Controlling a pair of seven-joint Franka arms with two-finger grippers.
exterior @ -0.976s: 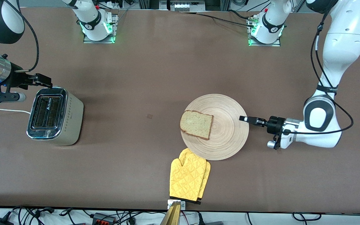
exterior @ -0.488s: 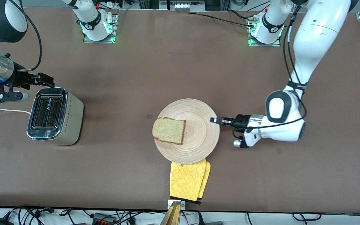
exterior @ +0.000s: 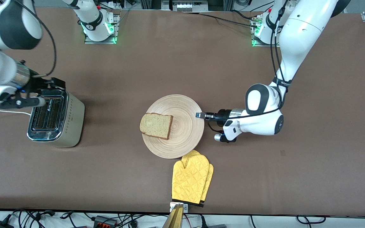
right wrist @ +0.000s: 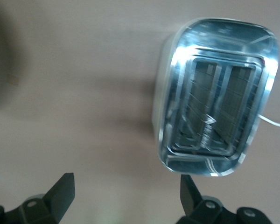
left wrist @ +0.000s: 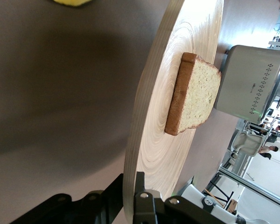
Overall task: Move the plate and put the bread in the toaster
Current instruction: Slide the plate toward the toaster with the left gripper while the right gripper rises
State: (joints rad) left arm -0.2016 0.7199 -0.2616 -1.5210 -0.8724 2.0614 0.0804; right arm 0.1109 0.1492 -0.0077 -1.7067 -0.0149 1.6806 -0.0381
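**Plate dragged toward the toaster end; right tool on the move**

Your left tool (exterior: pixel 200 115) is clamped on the rim of the plate (exterior: pixel 182 104), at the edge facing the left arm's end of the surface (exterior: pixel 182 57). The left wrist view confirms it: the rim (left wrist: pixel 140 140) runs straight down between the fingers (left wrist: pixel 142 207), pinched.

What has just changed: over the last second the plate has slid a good way along the surface toward the right arm's end, with the left arm folding in after it. The bread (exterior: pixel 156 125) has ridden along without shifting on the plate; it still sits on the half nearer the toaster (exterior: pixel 55 118), flat, crust intact. The plate's near edge now just touches or overlaps the tip of the yellow oven mitt (exterior: pixel 191 177), much as it did a second ago; half a second ago it covered more of the mitt.

The right tool (exterior: pixel 55 85) has also moved. It was hanging just off the toaster's end; now it is over the toaster's chrome top. In the right wrist view its fingers (right wrist: pixel 60 191) stand wide apart, holding nothing, with both slots (right wrist: pixel 219 109) visible and empty below.

What it means for you: the "move plate" step looks well advanced, judging by how much the gap to the toaster has closed, though plate and toaster remain well apart. The bread is not yet picked up. My guess is the right arm takes the slice, so it needs the plate released or steadied first.
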